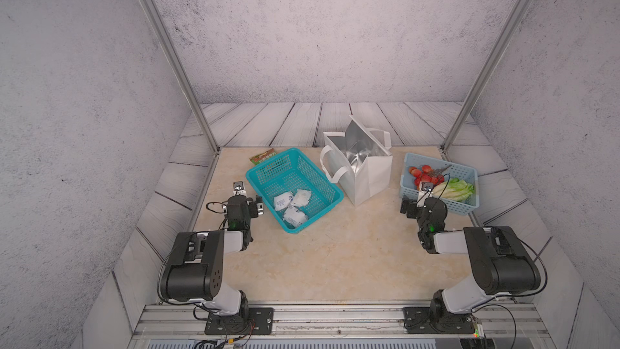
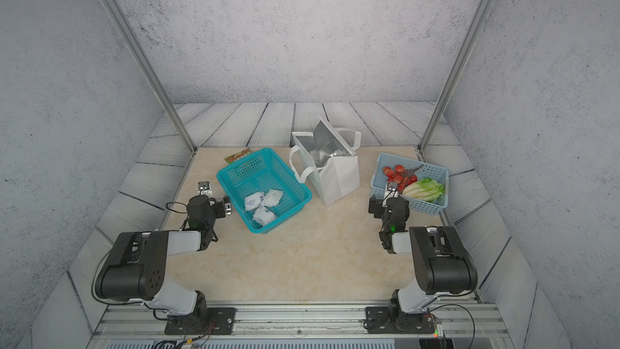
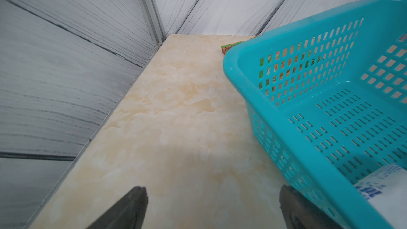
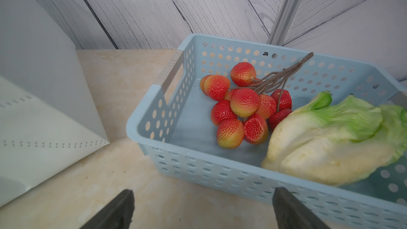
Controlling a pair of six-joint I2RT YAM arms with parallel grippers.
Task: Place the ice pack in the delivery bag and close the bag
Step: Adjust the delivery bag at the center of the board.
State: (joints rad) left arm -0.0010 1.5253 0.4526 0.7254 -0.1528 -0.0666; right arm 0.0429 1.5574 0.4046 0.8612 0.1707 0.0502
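Ice packs, three white printed pouches, bunched at the near end of the teal basket, just to the right of the left claw and none of them inside the delivery bag. Corner of one of the ice packs at the edge of the left wrist view, behind the basket's mesh wall. Delivery bag upright and wide open, silver lining showing, handles drooping outward, ahead and to the right of the left claw, ahead and to the left of the right claw, between the two baskets. Left claw released, jaws spread wide, nothing between them, low over the bare surface; right-hand finger close against the teal basket's outer wall, contact impossible to tell. Green packet flat on the surface beyond the teal basket, well ahead of the left claw. Right claw likewise released and empty, just in front of the light-blue basket. Bunch of red fruit and lettuce side by side in that basket, ahead and to the right of the right claw.
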